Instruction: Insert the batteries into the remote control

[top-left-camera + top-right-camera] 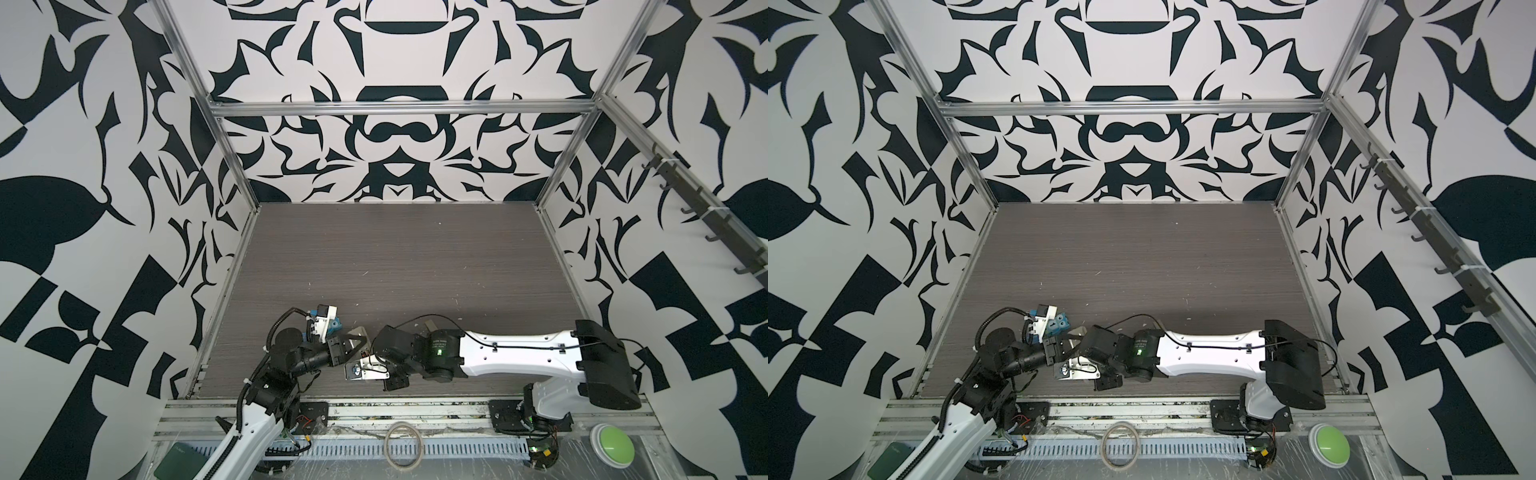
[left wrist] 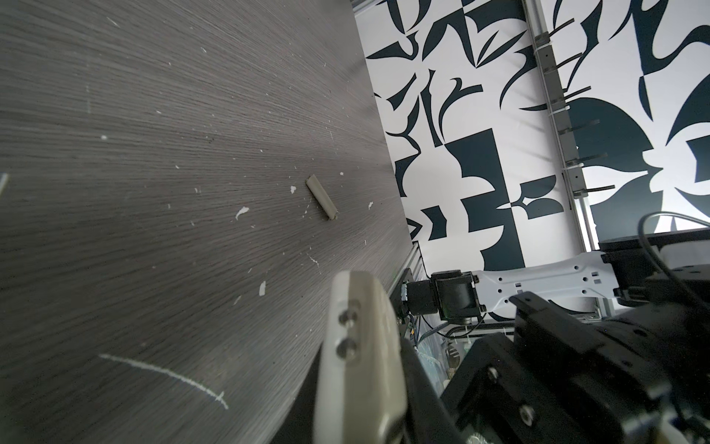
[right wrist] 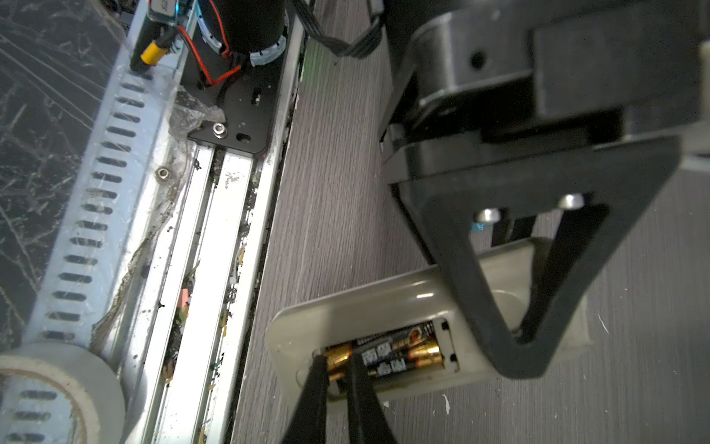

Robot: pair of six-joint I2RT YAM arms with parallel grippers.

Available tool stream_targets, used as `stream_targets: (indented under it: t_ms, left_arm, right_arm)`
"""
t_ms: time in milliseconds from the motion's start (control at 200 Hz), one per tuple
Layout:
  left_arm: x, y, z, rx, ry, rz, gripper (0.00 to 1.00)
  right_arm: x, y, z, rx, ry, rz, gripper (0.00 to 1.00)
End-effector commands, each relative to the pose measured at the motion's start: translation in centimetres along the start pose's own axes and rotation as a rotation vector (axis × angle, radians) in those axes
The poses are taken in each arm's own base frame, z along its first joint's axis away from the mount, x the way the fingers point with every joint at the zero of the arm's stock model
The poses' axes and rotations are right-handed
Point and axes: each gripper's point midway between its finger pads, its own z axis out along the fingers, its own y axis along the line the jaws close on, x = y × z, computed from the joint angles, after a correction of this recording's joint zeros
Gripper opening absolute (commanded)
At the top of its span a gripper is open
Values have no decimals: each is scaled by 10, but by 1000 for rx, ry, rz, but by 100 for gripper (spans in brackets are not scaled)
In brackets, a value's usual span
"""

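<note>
Right claw [image 3: 338, 363]: this is closest in the right wrist view. Its two thin black fingers [image 3: 313, 392] are close together, so the gap is narrow. The gold end of one battery sits between the tips. I cannot tell if they squeeze it.
Batteries [image 3: 399, 353]: there are two, side by side. They sit in the open slot in the back of the remote, right at the right claw's tips.
Remote control [image 3: 369, 303]: it is pale, with its back side showing. It reaches from the right claw's tips over to the left claw.
Left claw [image 3: 516, 338]: a big black three-cornered finger crosses the remote's end, away from the right claw. The claw is closed tight on the remote.
Tape roll [image 3: 50, 388]: it is off the table, past the metal rail [image 3: 215, 269], well to the side of the right claw.
Pale shape [image 2: 345, 334]: it is close up and blurry in the left wrist view, and has two screws. I cannot tell if it is claw or remote.
Small strip [image 2: 322, 197]: it is flat and pale. It lies alone on the table [image 2: 153, 153], well ahead of the left claw, with white crumbs around it.
Both top views: the two claws meet near the table's front edge. A bit of the pale remote [image 1: 360, 333] peeks out between them.
Green button [image 1: 612, 444]: it is off the table, far from both claws, by the right arm's base.
</note>
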Motion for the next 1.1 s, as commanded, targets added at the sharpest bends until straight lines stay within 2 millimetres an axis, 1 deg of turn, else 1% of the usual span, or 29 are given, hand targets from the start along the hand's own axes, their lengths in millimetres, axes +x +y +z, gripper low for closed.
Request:
stream_targets:
  t_ms: [0,120,325,520,625,750,835,955,1095]
  left_arm:
    - [14,-31,-2,149,89,36,0]
    - [15,-32,-2,157,93,44,0]
    - [15,-31,-2,153,95,40,0]
    - [14,-31,-2,147,89,42,0]
    - [15,-29,-2,136,89,38,0]
    - [14,-26,-2,120,83,39,0]
    - [13,-24,-2,105,79,37,0]
    - [13,-21,-2,91,73,34,0]
    - [13,-20,-2,86,73,31,0]
  right_arm:
    - [-11,-28,11,112,-31,32,14]
    - [-11,-32,13,112,-41,43,14]
    - [-4,-35,18,112,-23,54,13]
    - [-3,-33,14,111,-36,58,13]
    - [-3,-33,6,115,-35,57,13]
    - [-12,-30,-7,98,-75,69,13]
    - [-17,-30,-18,97,-102,78,9]
    - [-18,-28,-27,94,-117,87,3]
    - [-17,-28,-34,102,-126,94,0]
